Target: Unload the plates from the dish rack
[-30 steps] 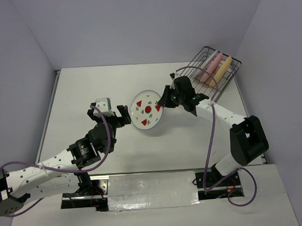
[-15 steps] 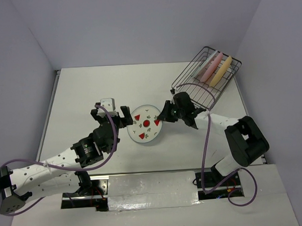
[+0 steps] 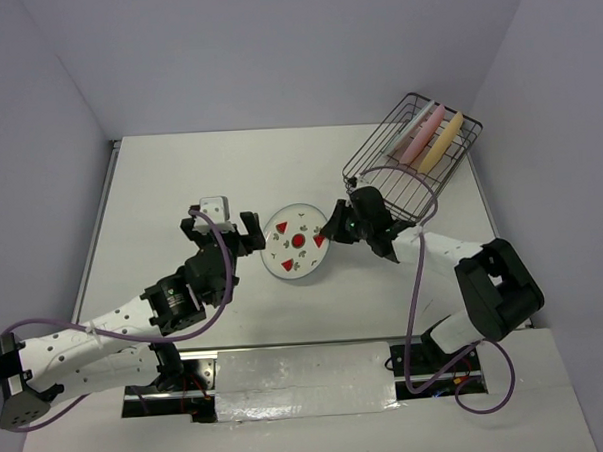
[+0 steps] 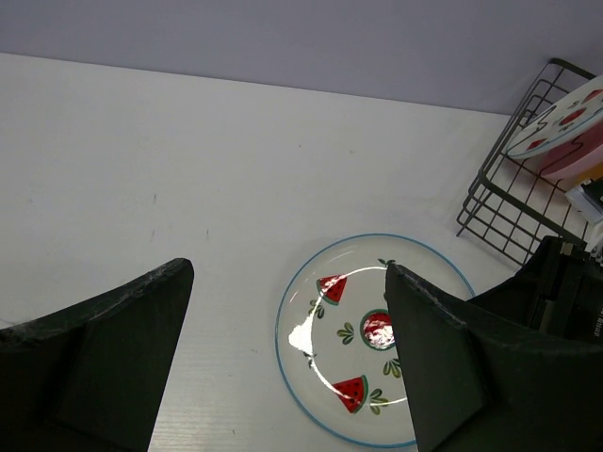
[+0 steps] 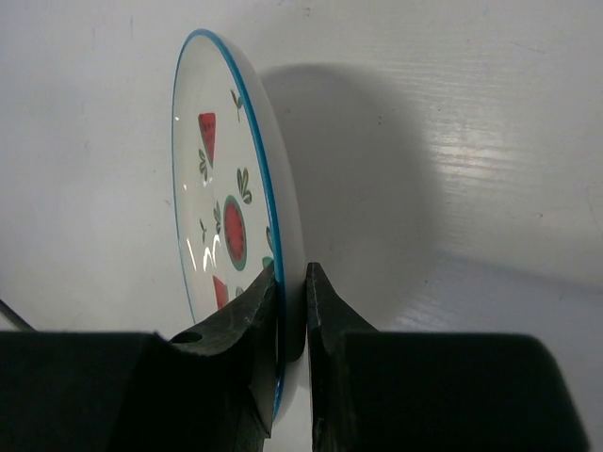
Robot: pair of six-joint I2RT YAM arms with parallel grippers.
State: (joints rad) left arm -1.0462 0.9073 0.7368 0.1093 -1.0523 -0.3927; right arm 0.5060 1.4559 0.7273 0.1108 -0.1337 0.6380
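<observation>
Right gripper (image 5: 290,282) fingers pinch the rim of the printed plate (image 5: 221,217), jaws nearly closed on the thin edge. Plate looks stiff, glazed, probably slippery and breakable; the rim is the only handhold. It sits mid-frame in the top view, tilted, low over the table (image 3: 179,171); contact unclear. Right arm stretches in from lower right. Left gripper (image 3: 222,229) gapes wide, empty, just left of it. Pink plate (image 3: 418,136) and yellow plate (image 3: 440,145) stand in the dish rack (image 3: 389,177), upper right.

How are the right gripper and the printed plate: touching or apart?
Touching. The right wrist view shows the right gripper shut on the plate at its rim.
</observation>
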